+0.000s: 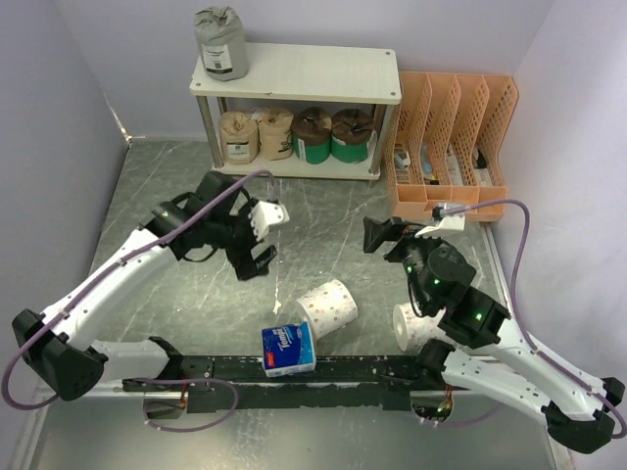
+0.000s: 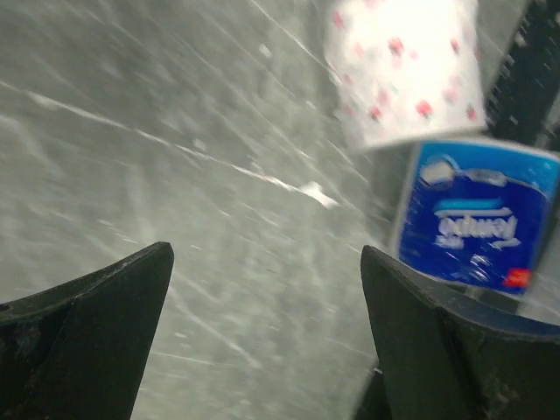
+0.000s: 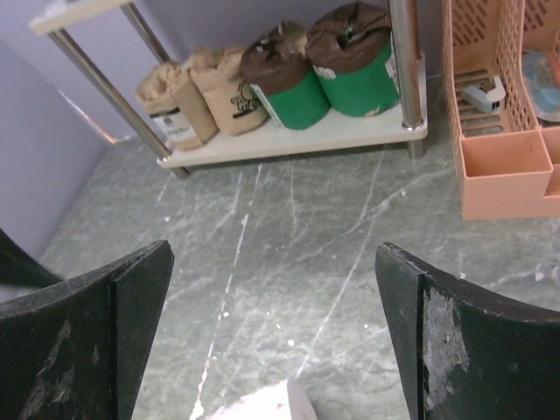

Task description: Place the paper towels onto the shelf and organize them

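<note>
Four bags line the shelf's (image 1: 313, 73) lower tier; the left gripper (image 1: 263, 241) and right gripper (image 1: 407, 231) both hang open, empty.

White shells and black joints are covering both arms (image 1: 108, 279); purple cables (image 1: 211, 201) are looping alongside; the left gripper (image 2: 267, 252) and right gripper (image 3: 273, 249) are showing black fingers (image 3: 455, 332).

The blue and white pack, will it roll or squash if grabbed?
Likely light and squashy: the blue-and-white pack looks like film-wrapped soft paper. The glossy wrap may slip. Its blocky shape suggests sliding, not rolling.
</note>
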You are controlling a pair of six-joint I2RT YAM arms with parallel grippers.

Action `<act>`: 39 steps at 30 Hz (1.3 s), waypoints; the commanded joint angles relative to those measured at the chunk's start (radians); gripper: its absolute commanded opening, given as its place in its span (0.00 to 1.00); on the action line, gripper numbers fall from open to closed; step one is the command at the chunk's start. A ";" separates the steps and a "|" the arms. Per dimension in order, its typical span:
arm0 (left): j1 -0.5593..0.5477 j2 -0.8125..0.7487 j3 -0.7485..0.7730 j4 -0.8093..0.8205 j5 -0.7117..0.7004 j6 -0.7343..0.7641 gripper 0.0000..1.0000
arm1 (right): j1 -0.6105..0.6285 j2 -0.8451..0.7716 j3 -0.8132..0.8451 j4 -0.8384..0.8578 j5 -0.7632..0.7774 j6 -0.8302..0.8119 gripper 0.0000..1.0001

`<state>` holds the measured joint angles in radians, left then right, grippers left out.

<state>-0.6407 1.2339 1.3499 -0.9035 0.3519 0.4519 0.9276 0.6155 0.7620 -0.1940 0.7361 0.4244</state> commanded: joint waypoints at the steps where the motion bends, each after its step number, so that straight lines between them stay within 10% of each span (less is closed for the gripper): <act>1: 0.008 -0.086 -0.133 0.112 0.153 -0.179 1.00 | -0.006 0.005 0.063 -0.025 0.050 0.053 1.00; 6: 0.006 -0.205 -0.429 0.590 0.118 -0.304 1.00 | -0.007 -0.007 0.050 -0.014 0.060 0.088 1.00; 11: -0.021 -0.148 -0.518 0.685 0.115 -0.058 0.99 | -0.006 -0.003 0.066 -0.044 0.074 0.106 1.00; 27: 0.030 -0.022 -0.266 -0.431 0.628 0.952 1.00 | -0.007 -0.040 0.026 -0.073 0.096 0.117 1.00; 39: -0.004 -0.145 -0.472 -0.167 0.500 0.999 0.94 | -0.006 0.012 0.010 -0.022 0.084 0.109 1.00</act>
<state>-0.6201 1.0740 0.8993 -1.2072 0.8989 1.4433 0.9264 0.6098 0.7753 -0.2501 0.8074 0.5346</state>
